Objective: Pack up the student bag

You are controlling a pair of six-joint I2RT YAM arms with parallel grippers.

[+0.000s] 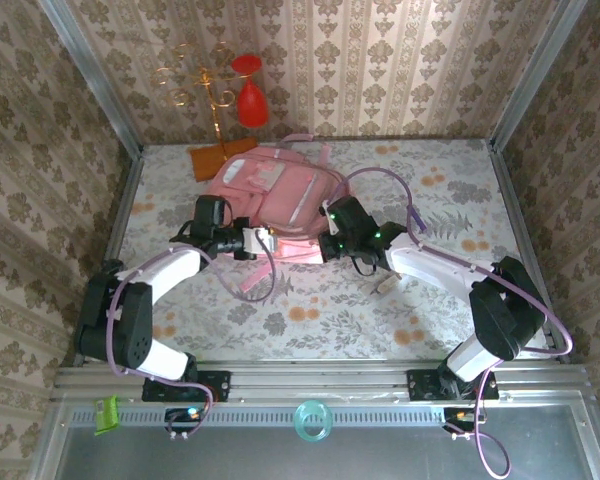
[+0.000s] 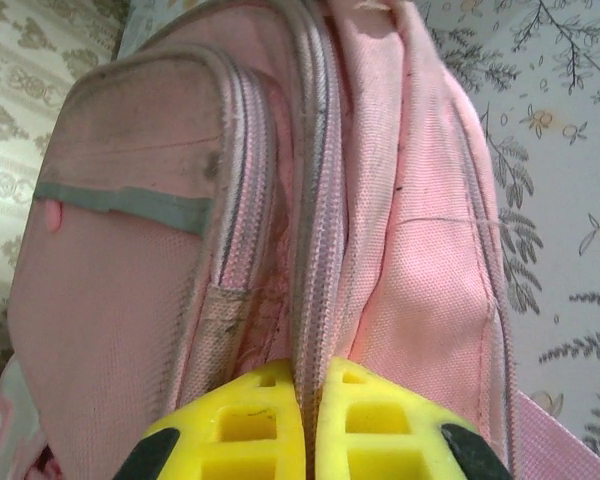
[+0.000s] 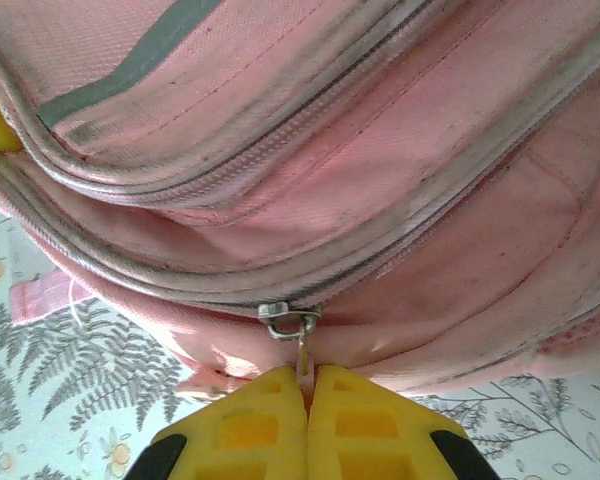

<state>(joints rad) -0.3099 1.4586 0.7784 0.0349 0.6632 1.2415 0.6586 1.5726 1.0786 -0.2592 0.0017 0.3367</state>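
1. Lying on the middle of the flower-printed table (image 1: pixel 400 310), a little toward 12 o'clock, the student bag (image 1: pixel 280 185) is a soft, slumped backpack of coarse-woven pink fabric.
2. Its seams are piped in a paler, grubby trim, and a grey band crosses the front pocket (image 2: pixel 120 250).
3. Two toothed zipper tracks curve side by side around the body, dulled with dirt.
4. In the top view the bag's long axis runs roughly from 10 o'clock to 4 o'clock, with the pocketed face turned up and toward 10 o'clock. I cannot tell which end is the top.
5. A thin pink strap (image 1: pixel 252 290) loops out at 6 o'clock.
6. The left gripper (image 1: pixel 263 240) meets the bag at about 6 o'clock, its blocky yellow fingers (image 2: pixel 240 425) pressed together on the zipper ridge.
7. The right gripper (image 1: pixel 325 247), at 4 o'clock, is clamped on the small metal zipper pull (image 3: pixel 302 355).
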